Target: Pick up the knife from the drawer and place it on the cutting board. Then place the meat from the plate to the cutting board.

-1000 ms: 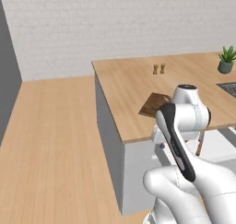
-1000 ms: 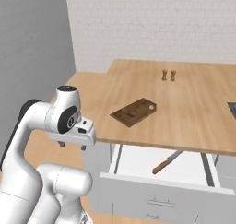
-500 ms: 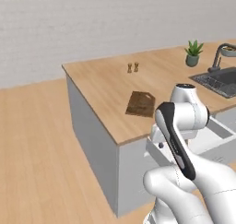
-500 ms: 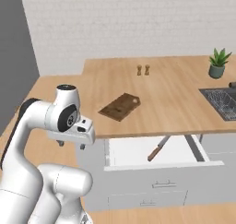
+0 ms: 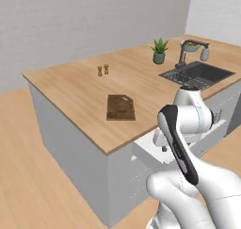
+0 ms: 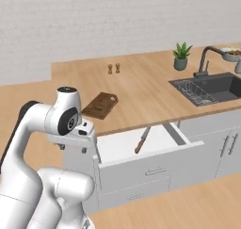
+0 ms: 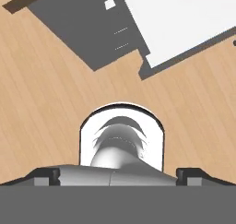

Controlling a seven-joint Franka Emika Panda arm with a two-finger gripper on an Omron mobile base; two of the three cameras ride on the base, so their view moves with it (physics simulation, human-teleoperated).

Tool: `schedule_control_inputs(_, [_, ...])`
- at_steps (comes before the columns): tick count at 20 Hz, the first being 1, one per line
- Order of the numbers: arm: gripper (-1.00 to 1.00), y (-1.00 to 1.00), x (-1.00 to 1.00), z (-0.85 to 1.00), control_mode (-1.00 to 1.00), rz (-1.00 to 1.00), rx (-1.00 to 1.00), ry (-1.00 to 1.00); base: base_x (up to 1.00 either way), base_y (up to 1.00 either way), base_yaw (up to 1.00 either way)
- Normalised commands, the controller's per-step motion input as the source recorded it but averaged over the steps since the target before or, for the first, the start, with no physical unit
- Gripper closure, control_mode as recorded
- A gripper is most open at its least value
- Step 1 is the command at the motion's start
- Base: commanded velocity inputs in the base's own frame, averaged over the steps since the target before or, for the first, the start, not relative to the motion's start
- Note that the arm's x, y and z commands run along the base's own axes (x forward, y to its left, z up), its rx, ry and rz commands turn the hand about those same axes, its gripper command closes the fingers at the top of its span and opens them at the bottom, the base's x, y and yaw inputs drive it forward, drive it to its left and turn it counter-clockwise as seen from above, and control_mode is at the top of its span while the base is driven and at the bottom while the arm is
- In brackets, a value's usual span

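Knife (image 6: pixel 142 140) lies in the open drawer (image 6: pixel 155 150), brown handle toward the drawer front, blade pointing back under the counter (image 6: pixel 141 89) edge, near the middle of the white drawer floor. Drawer is pulled out below the wooden counter; in the left base view its front (image 5: pixel 155 158) sits partly behind the arm. Cutting board (image 5: pixel 120 107) lies flat on the counter, near the front edge, just behind and left of the drawer, nothing on it; same board in the right base view (image 6: pixel 100 105). Gripper (image 6: pixel 71 148) hangs low beside the drawer's left corner, pointing down at the wood floor; fingertips (image 7: pixel 47 174) barely visible in the hand view, so can't tell how wide the jaws stand. Further out: two small shakers (image 5: pixel 102 70), potted plant (image 5: pixel 159 51), sink (image 5: pixel 196 74) with faucet (image 6: pixel 205 59).
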Motion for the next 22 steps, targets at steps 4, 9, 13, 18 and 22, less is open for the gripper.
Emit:
schedule_control_inputs(4, [-1.00, 0.00, 0.00, 0.00, 1.00, 0.00, 0.00, 0.00, 0.28, 0.48, -0.36])
schedule_control_inputs(9, [-1.00, 0.00, 0.00, 0.00, 1.00, 0.00, 0.00, 0.00, 0.25, 0.68, -0.30])
schedule_control_inputs(13, [-1.00, 0.00, 0.00, 0.00, 1.00, 0.00, 0.00, 0.00, 0.22, 0.22, -0.23])
schedule_control_inputs(18, [-1.00, -0.31, 0.43, -0.16, -1.00, -0.04, 0.00, 0.00, 0.00, 0.00, 0.00])
schedule_control_inputs(22, [-1.00, -0.44, 0.68, -0.25, -1.00, 0.01, 0.01, -0.01, 0.00, 0.00, 0.00])
